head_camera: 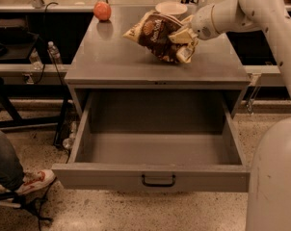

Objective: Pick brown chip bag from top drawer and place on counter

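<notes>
The brown chip bag (157, 36) hangs tilted above the middle of the grey counter (112, 57), its cream end toward the left. My gripper (185, 38) is opening around the bag's right end, coming in from the right on the white arm (232, 16). The top drawer (155, 150) stands pulled fully open below the counter and shows nothing inside; its dark pull handle (158, 181) is centred on the front panel.
A red-orange ball (102, 10) sits at the counter's back left. A pale bowl (171, 8) sits at the back, just behind the bag. A person's leg and shoe (32, 181) are on the speckled floor at left. The robot's body (275, 177) fills the lower right.
</notes>
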Controlling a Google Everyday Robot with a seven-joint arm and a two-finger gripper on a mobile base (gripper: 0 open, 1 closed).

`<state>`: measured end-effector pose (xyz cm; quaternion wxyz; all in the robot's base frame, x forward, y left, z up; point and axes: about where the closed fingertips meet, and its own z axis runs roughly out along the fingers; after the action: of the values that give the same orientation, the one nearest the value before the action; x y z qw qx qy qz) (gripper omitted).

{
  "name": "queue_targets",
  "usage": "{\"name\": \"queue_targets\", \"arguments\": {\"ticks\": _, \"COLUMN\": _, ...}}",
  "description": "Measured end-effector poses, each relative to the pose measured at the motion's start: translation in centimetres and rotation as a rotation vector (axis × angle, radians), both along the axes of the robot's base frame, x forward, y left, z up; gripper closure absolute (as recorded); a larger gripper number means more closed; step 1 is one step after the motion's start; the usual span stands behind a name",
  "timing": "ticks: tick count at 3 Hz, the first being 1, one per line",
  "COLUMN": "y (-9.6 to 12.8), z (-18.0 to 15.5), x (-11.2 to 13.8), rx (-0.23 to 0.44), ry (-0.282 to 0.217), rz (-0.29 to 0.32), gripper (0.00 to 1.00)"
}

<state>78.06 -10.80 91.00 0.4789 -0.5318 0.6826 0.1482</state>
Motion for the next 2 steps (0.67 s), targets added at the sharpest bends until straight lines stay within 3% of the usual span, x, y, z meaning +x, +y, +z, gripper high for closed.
{"name": "queue_targets", "arguments": {"ticks": 1, "y": -1.05, "z": -0.72, "x": 1.70, "rx": 0.023, "ry": 0.004, "rz": -0.092, "gripper": 0.53}}
{"name": "queue_targets", "arguments": {"ticks": 2, "y": -1.95, "z": -0.80, "x": 1.88, "rx": 0.038, "ry": 0.006, "rz": -0.134, "gripper": 0.29}}
